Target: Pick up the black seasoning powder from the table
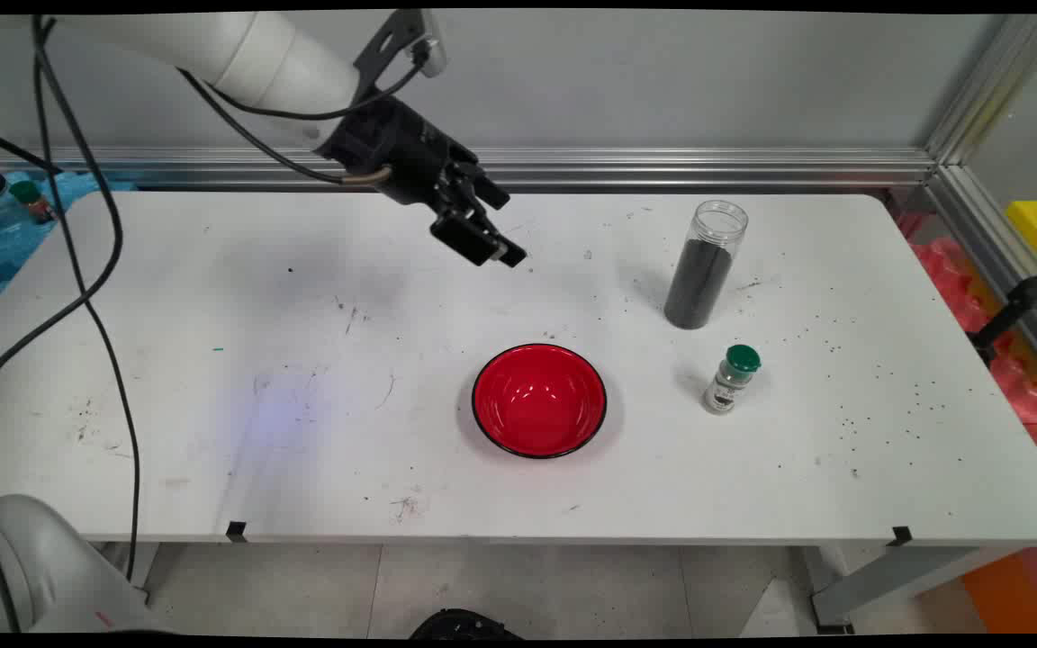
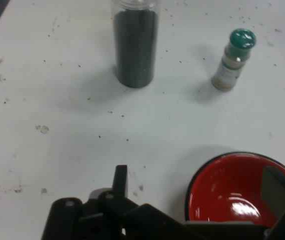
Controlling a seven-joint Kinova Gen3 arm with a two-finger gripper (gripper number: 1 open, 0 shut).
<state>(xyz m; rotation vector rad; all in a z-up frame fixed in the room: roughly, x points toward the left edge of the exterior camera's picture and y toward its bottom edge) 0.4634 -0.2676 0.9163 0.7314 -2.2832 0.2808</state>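
1. While the claw [image 1: 505,227] is hanging in the air with its two fingers spread wide and gripping nothing, the white table [image 1: 212,360] is stretching out beneath it on every side, speckled with dark crumbs and scuffs.
2. Nearest to the claw, the red bowl [image 1: 539,400] with a black rim is sitting upright on the table, below the fingers and a little toward the table's near edge; in the hand view the bowl [image 2: 232,195] is lying partly behind the right finger [image 2: 277,185], and I cannot tell any contact between them.
3. Farther out from the claw, on the far side of the bowl's open mouth in the hand view, a tall clear jar [image 1: 703,265] filled mostly with dark grains is standing upright with no lid on it, well apart from the fingers.
4. Beside that jar and likewise well apart from the claw, a small shaker [image 1: 731,379] with a green cap is standing upright.
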